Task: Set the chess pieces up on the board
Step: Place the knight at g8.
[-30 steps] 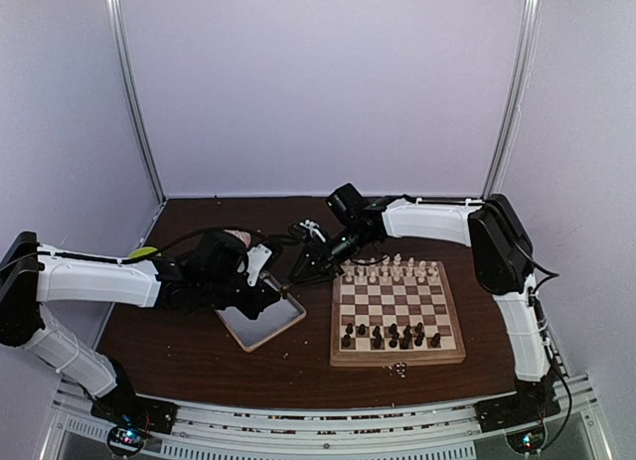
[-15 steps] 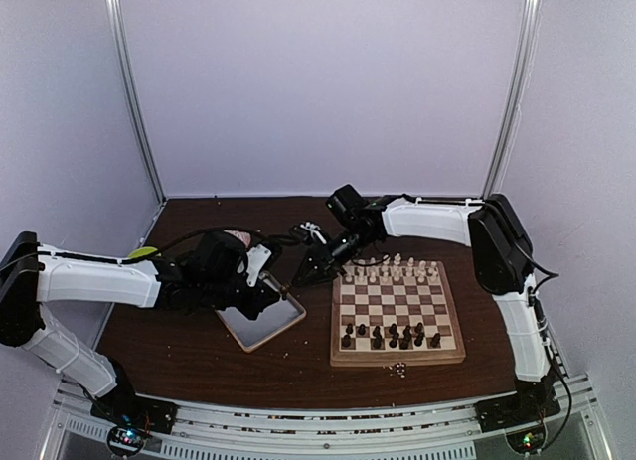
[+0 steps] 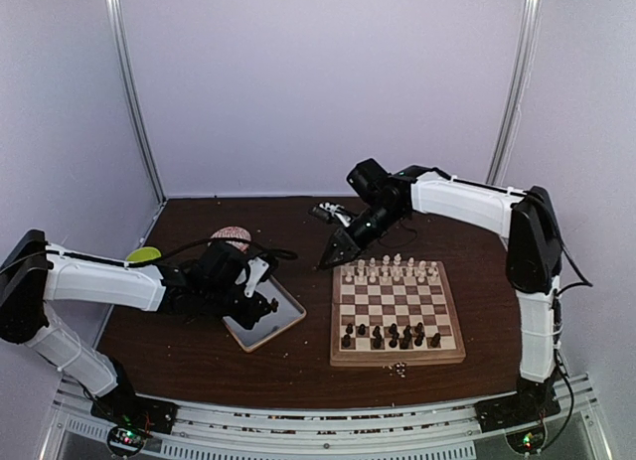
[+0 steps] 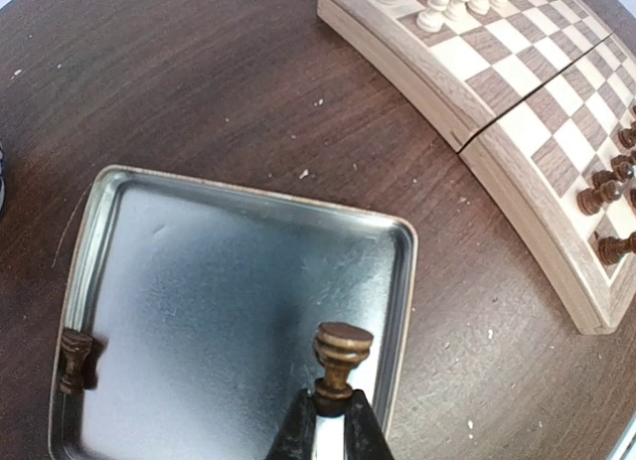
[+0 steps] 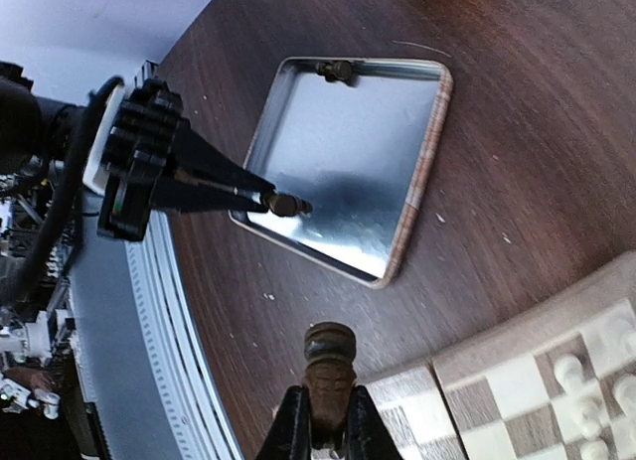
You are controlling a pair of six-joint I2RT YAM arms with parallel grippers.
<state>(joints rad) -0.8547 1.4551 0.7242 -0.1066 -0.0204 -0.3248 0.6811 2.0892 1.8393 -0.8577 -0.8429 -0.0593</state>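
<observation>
The board [image 3: 397,360] lies right of centre, with cream chess pieces [image 3: 388,271] on its far rows and dark ones [image 3: 393,334] on its near rows. My left gripper [image 4: 329,408] hangs over the silver tray's [image 4: 402,281] right side, shut on the thin end of a dark brown piece [image 4: 343,353]. Another dark piece [image 4: 75,359] lies at the tray's left wall. My right gripper [image 5: 325,412] is raised near the board's far-left corner [image 5: 517,326], shut on a dark piece [image 5: 329,359]. From above, the right gripper [image 3: 330,259] sits between tray and board.
The tray [image 3: 288,326] lies left of the board. A pink object [image 3: 232,235] and a green one [image 3: 144,252] sit behind the left arm. Small bits [image 3: 399,369] lie before the board. Crumbs dot the dark tabletop.
My right gripper shut on a dark piece at the tray, then lifted it up and right toward the board's far-left corner. The left gripper, still holding its piece, shifted slightly nearer over the tray.
</observation>
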